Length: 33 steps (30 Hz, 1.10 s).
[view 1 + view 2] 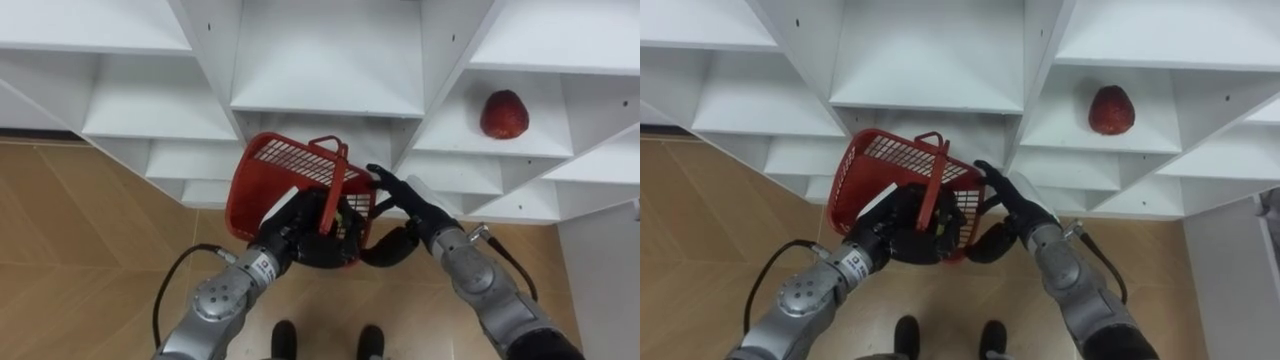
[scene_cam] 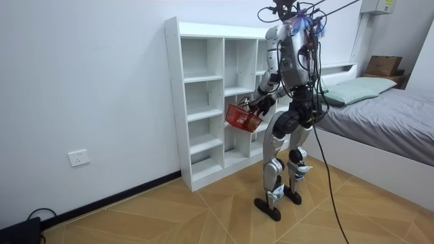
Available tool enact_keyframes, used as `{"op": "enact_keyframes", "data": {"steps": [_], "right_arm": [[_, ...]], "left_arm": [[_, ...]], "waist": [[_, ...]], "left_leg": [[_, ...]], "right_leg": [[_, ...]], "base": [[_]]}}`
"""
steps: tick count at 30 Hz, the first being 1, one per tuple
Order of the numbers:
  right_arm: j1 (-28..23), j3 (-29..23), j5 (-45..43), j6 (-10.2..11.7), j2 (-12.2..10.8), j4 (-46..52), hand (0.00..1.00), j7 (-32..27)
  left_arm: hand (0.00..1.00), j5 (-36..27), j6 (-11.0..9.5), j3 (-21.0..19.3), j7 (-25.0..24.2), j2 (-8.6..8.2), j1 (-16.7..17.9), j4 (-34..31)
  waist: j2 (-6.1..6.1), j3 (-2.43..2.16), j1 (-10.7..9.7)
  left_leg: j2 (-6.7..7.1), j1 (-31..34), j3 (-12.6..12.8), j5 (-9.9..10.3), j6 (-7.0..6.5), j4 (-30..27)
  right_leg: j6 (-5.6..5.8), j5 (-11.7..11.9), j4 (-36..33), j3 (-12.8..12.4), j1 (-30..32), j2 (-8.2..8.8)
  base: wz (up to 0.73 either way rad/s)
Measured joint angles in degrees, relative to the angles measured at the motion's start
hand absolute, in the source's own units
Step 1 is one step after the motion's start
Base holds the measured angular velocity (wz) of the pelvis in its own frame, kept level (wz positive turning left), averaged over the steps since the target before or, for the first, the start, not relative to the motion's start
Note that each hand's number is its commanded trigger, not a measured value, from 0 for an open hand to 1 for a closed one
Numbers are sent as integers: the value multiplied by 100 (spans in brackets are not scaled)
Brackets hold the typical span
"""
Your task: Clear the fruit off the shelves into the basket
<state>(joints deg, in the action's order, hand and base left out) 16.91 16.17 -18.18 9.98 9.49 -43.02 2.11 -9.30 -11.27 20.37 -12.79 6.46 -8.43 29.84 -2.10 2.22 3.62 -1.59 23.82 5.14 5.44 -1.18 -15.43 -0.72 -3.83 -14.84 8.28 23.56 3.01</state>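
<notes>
One red fruit [image 1: 504, 114] lies on a board in the right column of the white closet [image 1: 330, 60], above and to the right of the robot's right hand and well apart from it. It sits alone in its compartment, near the front.

The red basket [image 1: 285, 165] hangs tilted in front of the middle column, its open mesh side turned up toward the robot's head. The left hand [image 1: 297, 232] is over the basket's open top, with its dark fingers curled round the foot of the handle [image 1: 338, 185]. The right hand [image 1: 408, 200] reaches in from the right with its fingers straight and spread. The fingertips [image 1: 374, 174] touch the basket's right rim and the thumb is held apart below.

An upright divider [image 1: 440, 70] stands between the middle column and the fruit's column, so the basket and the fruit are on different sides of it. Wooden floor [image 1: 90, 230] shows beneath the lowest boards.

From the room view, the robot stands upright close to the closet's front, basket at waist height. A bed [image 2: 386, 115] lies behind it, a cardboard box [image 2: 383, 65] rests on the headboard ledge, and a wall socket [image 2: 79, 158] sits low on the wall at the room view's left.
</notes>
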Motion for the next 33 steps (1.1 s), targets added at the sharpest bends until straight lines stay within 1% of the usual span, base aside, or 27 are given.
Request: {"op": "enact_keyframes", "data": {"steps": [4, 7, 9, 11, 12, 13, 15, 18, 19, 20, 21, 22, 23, 27, 29, 33], "right_arm": [[-36, -8, 22, 54, 4, -6, 0, -2], [-153, -11, 335, 111, 19, 9, 0, -9], [-280, -15, 513, 142, 18, 32, 0, -9], [-421, -18, 669, 234, 27, 48, 0, -8], [-460, -25, 673, 267, 38, 48, 0, -8], [-516, -59, 680, 298, 54, 47, 0, -3], [-626, -128, 700, 336, 65, 47, 0, 0], [-862, -243, 699, 406, 60, 45, 0, -5], [-1015, -246, 731, 474, 60, 76, 0, -5], [-1163, -248, 812, 525, 46, 108, 0, -15], [-1209, -250, 869, 524, 38, 113, 0, -10], [-1290, -248, 928, 521, 33, 132, 0, -8], [-1331, -243, 928, 514, 34, 172, 0, -13], [-1466, -240, 932, 494, 36, 255, 0, -46], [-1680, -257, 987, 488, 43, 399, 0, -172], [-2020, -471, 1121, 492, 67, 823, 0, -417]], "left_arm": [[100, -5, 0, -7, 79, 59, 5, 0], [100, 24, 0, -22, 111, 106, 7, -3], [100, 119, 0, -99, 118, 112, 62, -3], [100, 155, 0, -223, 141, 111, 200, -2], [100, 166, 0, -229, 142, 111, 228, -3], [100, 238, -1, -234, 143, 119, 262, -4], [100, 320, -1, -234, 149, 117, 366, -16], [100, 510, -8, -261, 227, 118, 550, -73], [100, 508, -29, -280, 265, 124, 667, -108], [100, 504, -30, -283, 273, 153, 788, -172], [100, 499, -30, -284, 275, 171, 848, -203], [100, 493, -30, -284, 286, 179, 954, -254], [100, 493, -30, -284, 324, 212, 1041, -324], [100, 488, -30, -284, 362, 280, 1180, -469], [100, 482, -31, -327, 379, 319, 1361, -654], [100, 476, -35, -473, 431, 338, 1571, -969]], "waist": [[4, -3, -12], [8, -6, -5], [7, -8, -7], [4, -20, -23], [5, -45, -26], [7, -58, -23], [10, -100, -27], [-21, -131, -31], [-36, -169, -43], [-54, -186, -65], [-63, -192, -83], [-77, -216, -117], [-89, -224, -164], [-96, -222, -201], [-104, -220, -194], [-105, -222, -228]], "left_leg": [[10, -63, 17, 1, 1, 2], [25, -94, 21, 1, 2, 5], [24, -180, 22, 5, 7, 16], [26, -362, 32, 7, 9, 91], [26, -386, 33, 7, 9, 100], [27, -462, 35, 7, 10, 132], [30, -602, 45, 6, 11, 188], [29, -885, 61, 14, 23, 287], [26, -982, 74, 20, 33, 327], [26, -1095, 87, 24, 38, 373], [26, -1147, 91, 27, 44, 387], [25, -1221, 93, 38, 55, 404], [22, -1279, 93, 43, 61, 413], [4, -1500, 95, 67, 86, 450], [3, -1737, 96, 90, 109, 518], [0, -1870, 89, 104, 120, 569]], "right_leg": [[-4, 5, 28, -5, -69, -11], [-4, 4, 20, -10, -91, -13], [-2, 0, 39, -11, -182, -17], [0, -1, 117, -12, -364, -24], [0, -1, 124, -12, -384, -25], [0, -1, 140, -12, -453, -27], [6, -4, 196, -15, -587, -32], [17, -13, 284, -40, -854, -51], [19, -14, 327, -43, -944, -58], [23, -36, 329, -55, -1034, -63], [24, -42, 333, -66, -1077, -67], [20, -57, 333, -83, -1138, -75], [16, -62, 340, -91, -1184, -80], [11, -61, 429, -103, -1410, -110], [13, -122, 480, -112, -1592, -120], [22, -165, 506, -124, -1755, -136]], "base": [[-1], [0], [0], [0], [0], [0], [0], [-3], [-7], [-6], [-7], [-6], [-7], [-3], [0], [0]]}}
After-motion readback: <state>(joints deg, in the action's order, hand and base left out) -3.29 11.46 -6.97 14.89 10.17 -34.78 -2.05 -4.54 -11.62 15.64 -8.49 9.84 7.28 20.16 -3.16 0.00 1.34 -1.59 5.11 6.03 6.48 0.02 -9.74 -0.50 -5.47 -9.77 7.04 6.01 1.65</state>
